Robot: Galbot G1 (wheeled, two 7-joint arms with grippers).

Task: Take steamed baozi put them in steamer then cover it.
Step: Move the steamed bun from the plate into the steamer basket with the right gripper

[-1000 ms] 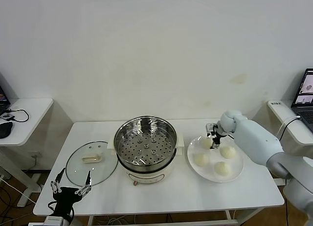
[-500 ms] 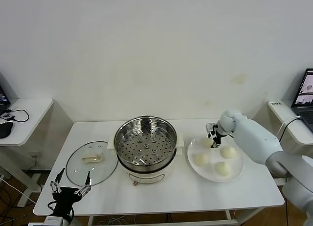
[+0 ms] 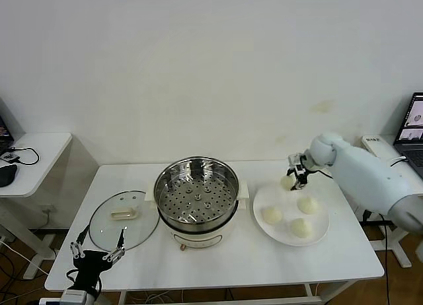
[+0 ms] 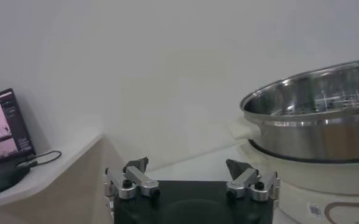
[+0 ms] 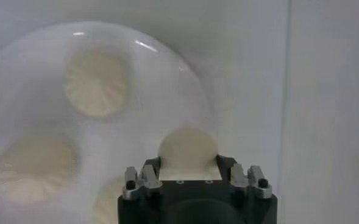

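behind the right gripper (image 5: 188,173), its held baozi (image 5: 188,149) shows only partly.

A white table (image 3: 251,262) carries three things. The pot (image 3: 196,201) stands near the middle, closer to the back edge. The glass lid (image 3: 123,219) lies flat toward the left edge, just beside the pot. A white plate (image 3: 322,234) sits toward the right edge, with three buns (image 3: 307,204) on it.
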